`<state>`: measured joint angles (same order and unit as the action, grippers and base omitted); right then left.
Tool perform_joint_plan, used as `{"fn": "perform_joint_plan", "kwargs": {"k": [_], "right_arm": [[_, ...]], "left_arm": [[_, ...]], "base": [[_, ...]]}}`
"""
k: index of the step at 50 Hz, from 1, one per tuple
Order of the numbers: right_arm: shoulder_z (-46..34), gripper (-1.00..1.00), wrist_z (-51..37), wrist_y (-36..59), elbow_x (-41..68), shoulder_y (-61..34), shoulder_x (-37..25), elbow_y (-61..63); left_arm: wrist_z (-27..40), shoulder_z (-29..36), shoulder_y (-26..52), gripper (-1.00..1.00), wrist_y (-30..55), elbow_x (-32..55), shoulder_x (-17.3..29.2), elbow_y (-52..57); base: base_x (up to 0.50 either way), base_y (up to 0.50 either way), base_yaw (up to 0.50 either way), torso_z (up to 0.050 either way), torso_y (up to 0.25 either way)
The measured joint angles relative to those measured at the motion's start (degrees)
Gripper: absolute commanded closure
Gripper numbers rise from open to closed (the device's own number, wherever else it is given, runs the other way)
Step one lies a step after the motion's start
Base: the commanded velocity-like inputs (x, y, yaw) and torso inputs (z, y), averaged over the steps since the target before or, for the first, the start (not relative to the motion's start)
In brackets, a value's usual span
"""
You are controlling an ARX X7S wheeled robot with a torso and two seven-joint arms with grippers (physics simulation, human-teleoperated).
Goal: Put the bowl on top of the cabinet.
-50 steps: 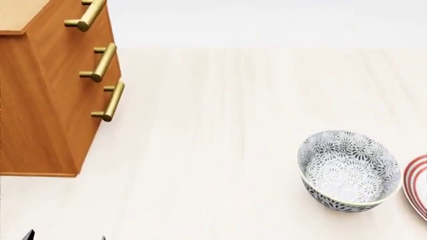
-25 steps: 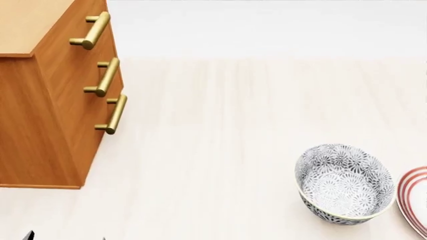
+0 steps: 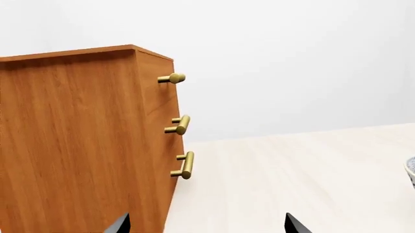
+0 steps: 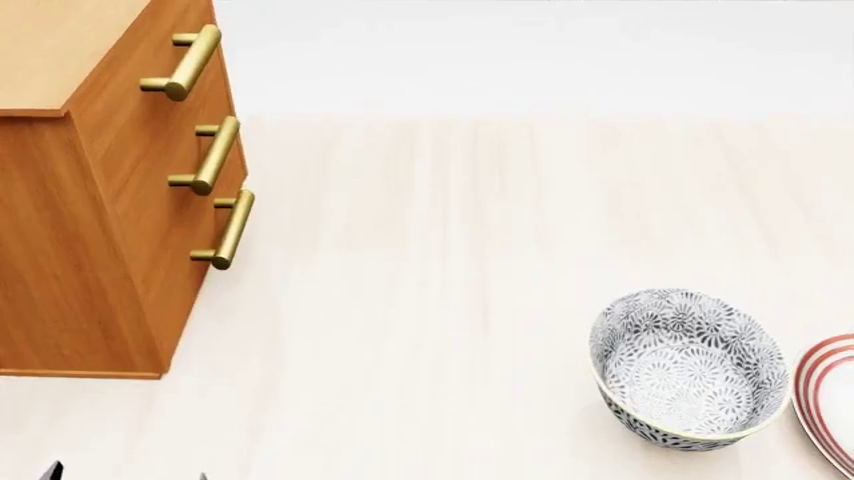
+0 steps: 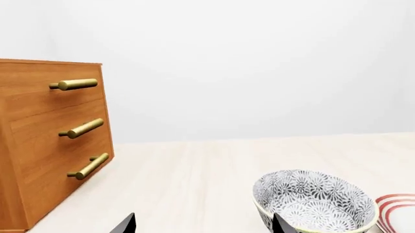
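The bowl (image 4: pixel 690 368), white with a dense grey-black floral pattern, stands upright on the pale wooden surface at the right of the head view. The orange-brown cabinet (image 4: pixel 94 220) with three brass bar handles stands at the left, far from the bowl. Only the left gripper's (image 4: pixel 128 475) dark tips show at the bottom edge of the head view, just in front of the cabinet. In its wrist view the left gripper (image 3: pixel 207 227) is open and holds nothing, facing the cabinet's (image 3: pixel 77 141) corner. The right gripper (image 5: pixel 204 225) is open and holds nothing, with the bowl (image 5: pixel 316 201) beside one fingertip.
A flat white plate with red rings (image 4: pixel 830 400) lies right next to the bowl at the right edge; it also shows in the right wrist view as the plate (image 5: pixel 397 204). The pale wooden surface (image 4: pixel 441 260) stretches between cabinet and bowl, with a white wall behind.
A second ago the whole scene sat higher in the head view; it has slid down, showing more of the cabinet's top. Bowl and cabinet keep their places on the surface.
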<state>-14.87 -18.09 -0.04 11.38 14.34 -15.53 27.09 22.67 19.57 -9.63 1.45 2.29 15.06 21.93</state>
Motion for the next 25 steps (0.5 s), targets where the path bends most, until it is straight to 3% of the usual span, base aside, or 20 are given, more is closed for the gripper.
{"fn": "perform_joint_plan", "kwargs": {"k": [10, 25], "right_arm": [[-0.1, -1.0, -0.1, -2.7, -0.6, 0.5, -0.5, -0.9], [-0.6, -1.0, -0.4, -4.8, -0.6, 0.9, -1.1, -1.4]], "left_arm": [[0.4, 0.0, 0.0, -1.0, 0.1, 0.7, 0.2, 0.3], [1.8, 0.1, 0.2, -1.0, 1.8, 1.0, 0.2, 1.2]], "base": [[0.02, 0.0, 0.0, 0.0, 0.0], [0.15, 0.0, 0.0, 0.0, 0.0]]}}
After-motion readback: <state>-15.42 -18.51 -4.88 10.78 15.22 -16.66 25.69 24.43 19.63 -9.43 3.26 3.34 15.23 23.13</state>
